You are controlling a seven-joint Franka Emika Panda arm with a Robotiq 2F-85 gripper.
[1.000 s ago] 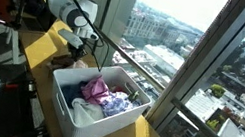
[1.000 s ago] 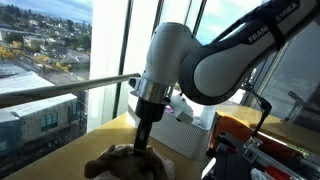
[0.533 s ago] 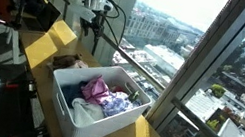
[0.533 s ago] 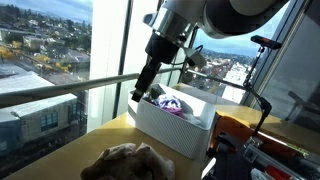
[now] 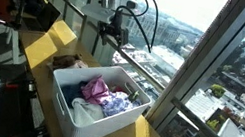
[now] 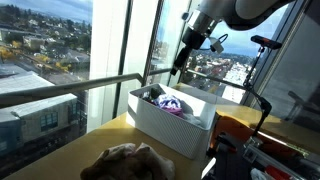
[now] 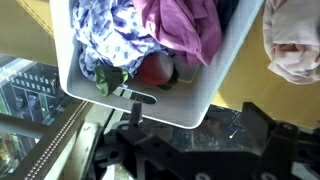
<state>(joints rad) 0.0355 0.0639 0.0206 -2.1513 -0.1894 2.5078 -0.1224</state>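
Observation:
My gripper (image 5: 118, 34) hangs high in the air by the window, above the far end of a white bin (image 5: 101, 131). Its jaws stand wide open with nothing between them. In the wrist view the dark fingers (image 7: 131, 117) frame the bin's white wall (image 7: 150, 105) from above. The bin holds a blue patterned cloth (image 7: 105, 30) and a magenta cloth (image 7: 185, 25). A beige cloth (image 7: 295, 40) lies outside the bin on the wooden table, also seen in both exterior views as a beige cloth (image 6: 125, 160) well below the gripper (image 6: 181, 62).
Tall window panes and a horizontal metal rail (image 6: 70, 90) run along the table's edge. Dark equipment and cables (image 5: 0, 16) crowd one side, and an orange and black device (image 6: 250, 140) stands beside the bin (image 6: 165, 130).
The gripper has risen from the beige cloth on the table and swung up over the bin. Its jaws have opened wide; the cloth stays on the table.

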